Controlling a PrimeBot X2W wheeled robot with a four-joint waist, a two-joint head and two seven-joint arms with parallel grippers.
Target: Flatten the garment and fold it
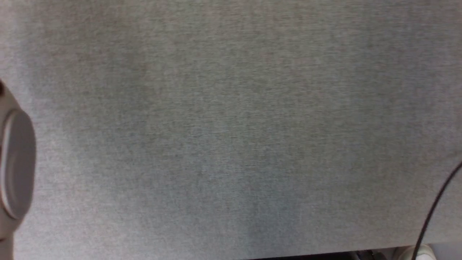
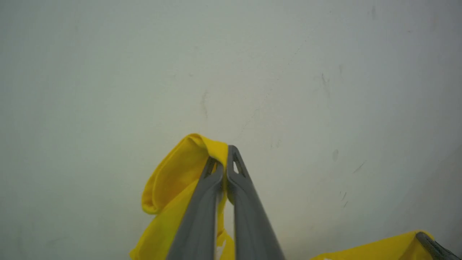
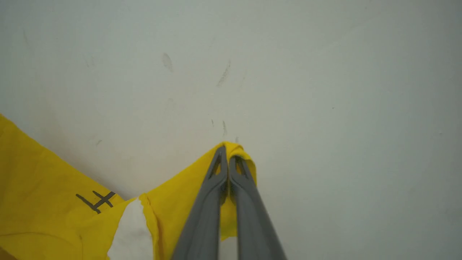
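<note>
Gripping garment (image 2: 169, 177) edges, left pincer (image 2: 225, 164) and right pincer (image 3: 228, 160) face open surface (image 2: 108, 72).

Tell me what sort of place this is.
Probably a robot test bench, not a home: plain grey cloth, a scuffed white surface, a loose black cable.

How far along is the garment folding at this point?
Done: the left end effector and right end effector are each shut on a bunched piece of the yellow garment. In hand: the cloth between them is slack and creased. Remaining: flattening and every fold.
</note>
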